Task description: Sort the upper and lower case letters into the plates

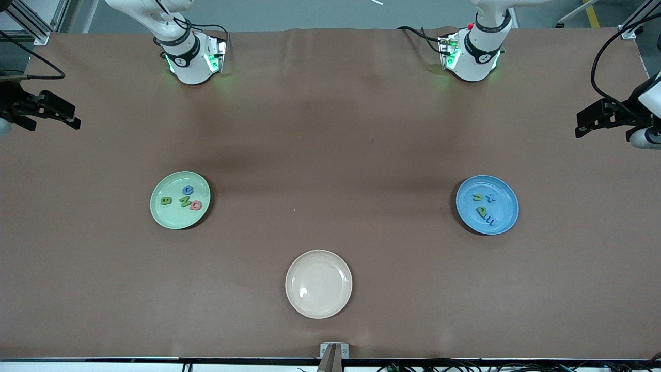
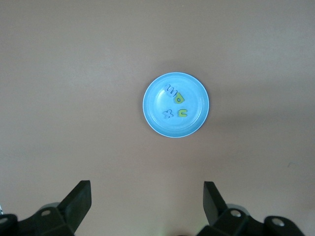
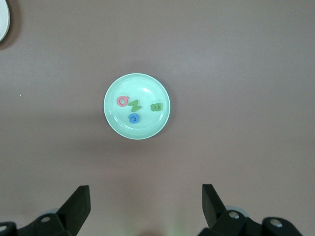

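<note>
A: Where are the letters?

B: All eight are in plates. Take the cream plate (image 1: 318, 283) as the landmark; it lies nearest the front camera, midway along the desk (image 1: 330, 129). The mint green plate (image 1: 180, 200) lies farther from the camera than it, toward the right arm's end. It holds four letters: a green B (image 1: 166, 201), a blue one (image 1: 187, 190), a green N (image 1: 185, 201) and a red one (image 1: 195, 206).

A: And the blue plate?

B: The blue plate (image 1: 487, 204) is also farther from the camera than the cream plate, toward the left arm's end, well apart from it. It holds four letters: a green u (image 1: 477, 197), a blue t-like one (image 1: 490, 198), a green one (image 1: 481, 211) and a blue m (image 1: 488, 221).

A: Anything in the cream plate?

B: It shows only its bare glazed surface.

A: What about the claws?

B: The left claw (image 2: 146, 196) hangs high over the desk, above the blue plate (image 2: 175, 104), fingers spread wide and holding nothing. The right claw (image 3: 145, 199) hangs likewise over the mint green plate (image 3: 137, 106), fingers released and apart. Both arms wait at the desk's ends.

A: Do the letters touch?

B: In the mint plate the N sits just beside the red and blue letters; the B lies slightly apart.
</note>
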Robot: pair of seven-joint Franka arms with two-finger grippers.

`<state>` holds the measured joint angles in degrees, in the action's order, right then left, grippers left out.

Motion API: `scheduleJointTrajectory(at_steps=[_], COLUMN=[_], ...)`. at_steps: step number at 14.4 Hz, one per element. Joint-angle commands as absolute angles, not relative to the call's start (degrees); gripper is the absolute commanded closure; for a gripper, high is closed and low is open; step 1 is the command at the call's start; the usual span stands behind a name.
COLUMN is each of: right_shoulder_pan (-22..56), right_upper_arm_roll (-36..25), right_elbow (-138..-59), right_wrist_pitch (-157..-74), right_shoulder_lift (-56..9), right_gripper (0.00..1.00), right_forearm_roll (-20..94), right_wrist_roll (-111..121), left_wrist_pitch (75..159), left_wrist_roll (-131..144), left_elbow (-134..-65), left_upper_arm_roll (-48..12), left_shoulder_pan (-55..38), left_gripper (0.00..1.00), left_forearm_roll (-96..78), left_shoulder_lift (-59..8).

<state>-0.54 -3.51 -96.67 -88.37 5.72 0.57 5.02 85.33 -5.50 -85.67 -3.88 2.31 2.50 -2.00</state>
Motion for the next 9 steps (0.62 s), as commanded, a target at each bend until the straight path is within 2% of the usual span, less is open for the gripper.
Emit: scheduleJointTrajectory(at_steps=[1, 9], right_shoulder_pan=[-0.8, -0.7], right_upper_arm_roll=[-3.2, -3.2], right_elbow=[-98.4, -98.2], right_wrist_pitch=[-88.8, -88.5], right_shoulder_lift=[7.6, 7.5], right_gripper=[0.0, 0.0], right_forearm_roll=[-0.4, -0.4], right_wrist_roll=[5.4, 5.4], left_wrist_pitch=[84.2, 84.3], left_wrist_roll=[-5.7, -5.7], left_elbow=[-85.0, -85.2], left_upper_arm_roll=[-2.3, -1.6], left_shoulder_pan=[0.9, 0.9], left_gripper=[0.0, 0.0], left_forearm_roll=[2.4, 1.1], left_shoulder_lift=[-1.7, -1.2])
